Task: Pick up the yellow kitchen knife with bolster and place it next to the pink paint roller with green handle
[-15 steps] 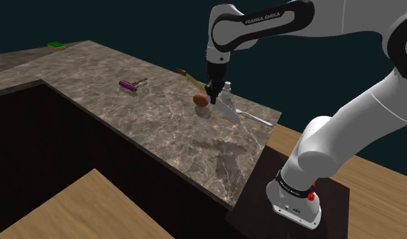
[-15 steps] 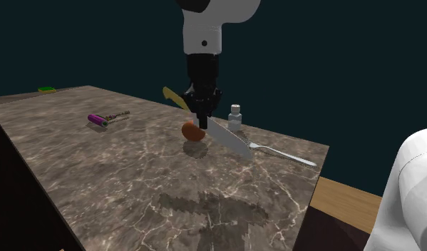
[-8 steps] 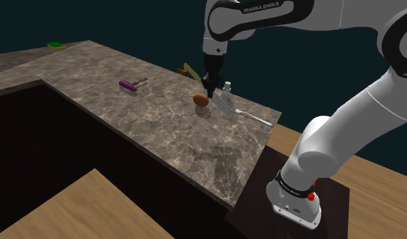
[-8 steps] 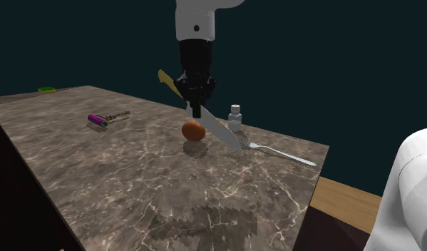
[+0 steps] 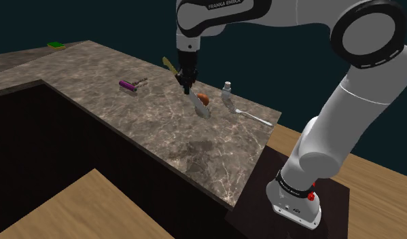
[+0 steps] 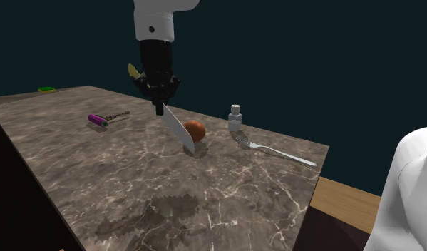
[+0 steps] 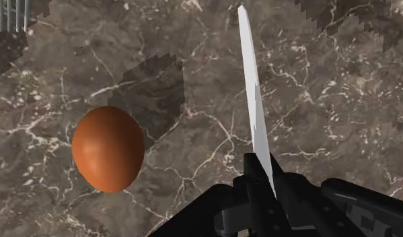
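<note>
While clamping the yellow-handled, silver-bladed kitchen knife (image 6: 177, 128) between jaws of the black gripper (image 6: 160, 103), has swung past the round brown egg (image 6: 194, 130) toward the pink paint roller (image 6: 99, 120). Carry roughly midway

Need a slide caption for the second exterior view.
Tool clasping the yellow-handled knife, blade angled down beside a brown egg, magenta roller farther along the counter.

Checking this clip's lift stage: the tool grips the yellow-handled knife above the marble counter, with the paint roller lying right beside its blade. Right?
Not quite. The thing beside the knife is a brown egg-shaped object; the paint roller lies well off toward the second exterior view's left. The rest holds: the tool grips the knife above the counter.
</note>
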Controlling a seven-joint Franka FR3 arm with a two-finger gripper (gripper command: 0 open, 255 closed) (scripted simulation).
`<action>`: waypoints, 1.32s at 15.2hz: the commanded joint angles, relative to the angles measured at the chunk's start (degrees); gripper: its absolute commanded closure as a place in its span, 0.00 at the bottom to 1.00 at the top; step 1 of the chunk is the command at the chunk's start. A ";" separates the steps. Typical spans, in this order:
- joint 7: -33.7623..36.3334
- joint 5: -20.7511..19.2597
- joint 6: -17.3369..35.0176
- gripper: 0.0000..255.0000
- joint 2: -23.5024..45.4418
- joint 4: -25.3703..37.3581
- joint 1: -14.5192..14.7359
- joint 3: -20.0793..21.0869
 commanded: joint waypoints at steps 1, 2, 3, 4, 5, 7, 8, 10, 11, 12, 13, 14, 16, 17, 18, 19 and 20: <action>1.28 0.10 -1.01 1.00 4.30 5.47 0.56 0.60; 1.87 0.10 -1.50 1.00 6.48 8.21 0.83 0.86; 2.47 0.07 -2.07 1.00 8.70 11.06 1.11 1.10; 3.06 0.03 -2.72 1.00 10.96 14.04 1.39 1.33; 3.65 -0.04 -3.46 1.00 13.28 17.16 1.67 1.55; 4.82 -0.21 -5.24 1.00 18.14 23.93 2.26 1.93; 5.41 -0.32 -6.31 1.00 20.72 27.63 2.57 2.10; 6.59 -0.58 -8.90 1.00 26.28 35.90 3.23 2.40; 7.19 -0.73 -10.50 1.00 29.36 40.64 3.57 2.53; 7.80 -0.89 -12.39 1.00 32.75 45.98 3.94 2.65; 8.43 -1.06 -14.71 1.00 36.61 52.22 4.34 2.76; 9.28 -1.31 -18.66 1.00 42.62 62.24 4.88 2.89; 9.03 -1.25 -16.34 1.00 41.52 58.81 4.86 2.83; 8.92 -1.23 -15.24 1.00 41.05 57.24 4.85 2.82; 8.81 -1.22 -14.24 1.00 40.71 55.90 4.83 2.81; 8.71 -1.20 -13.25 1.00 40.39 54.58 4.82 2.79; 8.61 -1.19 -12.30 1.00 40.11 53.34 4.82 2.79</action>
